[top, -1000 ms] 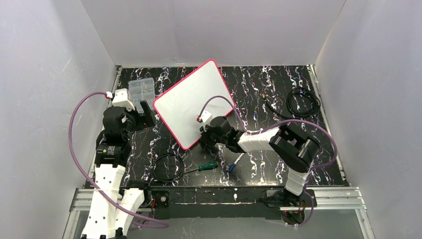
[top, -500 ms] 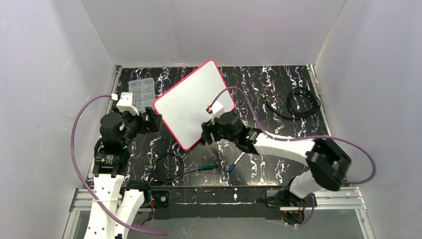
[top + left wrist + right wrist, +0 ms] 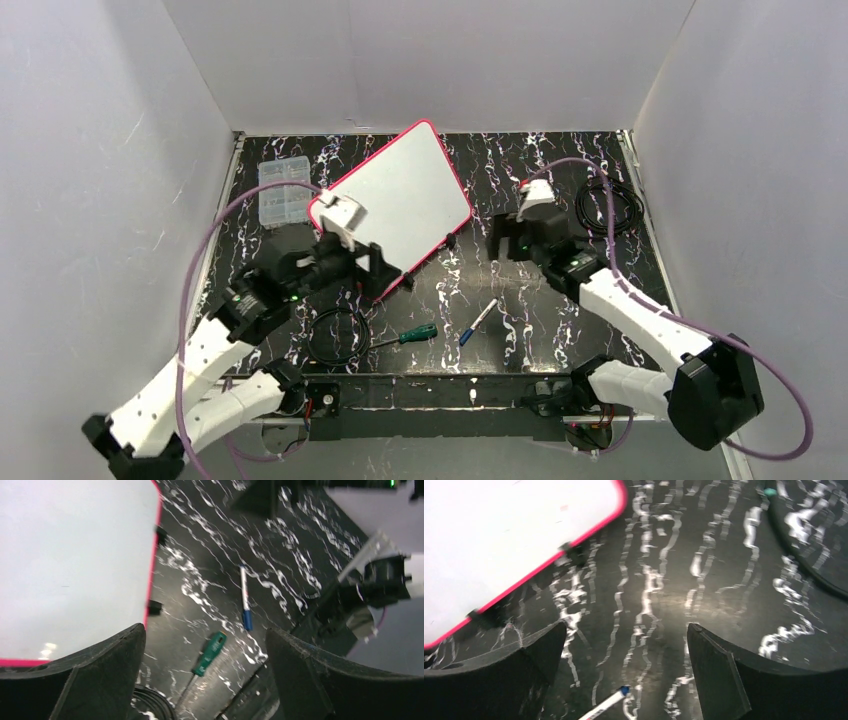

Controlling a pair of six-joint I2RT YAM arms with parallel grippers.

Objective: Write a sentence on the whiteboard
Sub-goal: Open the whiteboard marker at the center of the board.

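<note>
The whiteboard (image 3: 400, 195) lies at an angle on the black table, white with a pink-red frame and small black clip feet. Its face is blank; no sentence shows on it. My left gripper (image 3: 385, 275) hovers open over the board's near corner, and in the left wrist view the whiteboard (image 3: 75, 565) fills the upper left. My right gripper (image 3: 500, 240) stands open just right of the board, nothing between its fingers (image 3: 724, 680). A blue-capped marker (image 3: 478, 322) lies loose on the table, and the left wrist view shows the marker (image 3: 245, 600) too. The right wrist view catches the marker tip (image 3: 606, 705) and the whiteboard (image 3: 509, 540).
A green-handled screwdriver (image 3: 405, 337) and a black cable loop (image 3: 335, 335) lie near the front edge. A clear compartment box (image 3: 283, 188) sits at the back left. Another coiled black cable (image 3: 608, 205) lies at the back right. White walls close in three sides.
My right gripper has opened and pulled back to the right from the board's near edge. My left arm has swung right and forward, from beside the clear box to over the board's near corner.
</note>
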